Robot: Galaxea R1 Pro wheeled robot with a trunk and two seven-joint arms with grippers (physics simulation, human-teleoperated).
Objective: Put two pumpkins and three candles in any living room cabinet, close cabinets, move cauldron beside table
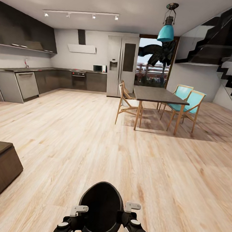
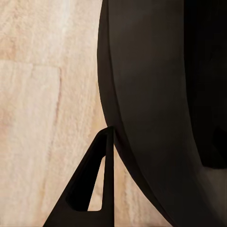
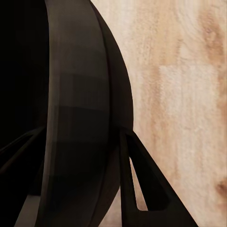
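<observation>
I hold the black cauldron [image 1: 101, 209] low in front of me, above the wood floor, with its open mouth facing up. My left gripper [image 1: 80, 208] grips its left rim and my right gripper [image 1: 132, 206] grips its right rim. In the left wrist view a dark finger [image 2: 106, 161] lies against the cauldron's outer wall [image 2: 156, 118]. In the right wrist view the rim [image 3: 80, 118] sits between two fingers [image 3: 142, 184]. The pumpkins and candles are out of view.
The end of a low dark brown wooden unit [image 1: 0, 169] juts in at the left. Ahead on the right stands a dining table [image 1: 157, 95] with wooden and teal chairs [image 1: 187, 100]. The kitchen counters [image 1: 28, 81], fridge [image 1: 121, 66] and stairs [image 1: 231, 69] line the far walls.
</observation>
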